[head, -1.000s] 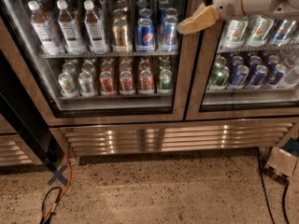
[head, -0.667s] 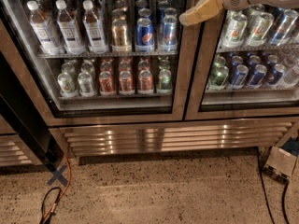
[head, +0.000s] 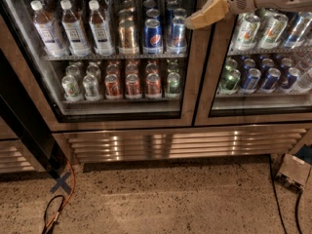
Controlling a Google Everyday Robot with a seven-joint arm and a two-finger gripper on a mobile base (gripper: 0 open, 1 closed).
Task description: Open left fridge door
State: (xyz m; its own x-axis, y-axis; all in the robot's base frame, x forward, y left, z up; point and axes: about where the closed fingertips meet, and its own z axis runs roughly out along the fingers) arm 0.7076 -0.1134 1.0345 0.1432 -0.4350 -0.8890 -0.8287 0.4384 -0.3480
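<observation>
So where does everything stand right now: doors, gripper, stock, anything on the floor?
left fridge door: shut, flush in its frame.
right fridge door: shut.
gripper: high up, in front of the left door's right edge; contact not clear.
bottles: upright on the upper shelf behind the left door.
cans: upright in rows on the shelves.
orange cable: lying loose on the floor at lower left.

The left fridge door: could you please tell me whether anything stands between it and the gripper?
Nothing visible does. The gripper hangs directly in front of the right-hand frame of the left fridge door, near the top of the view; whether it touches the frame cannot be told.
</observation>
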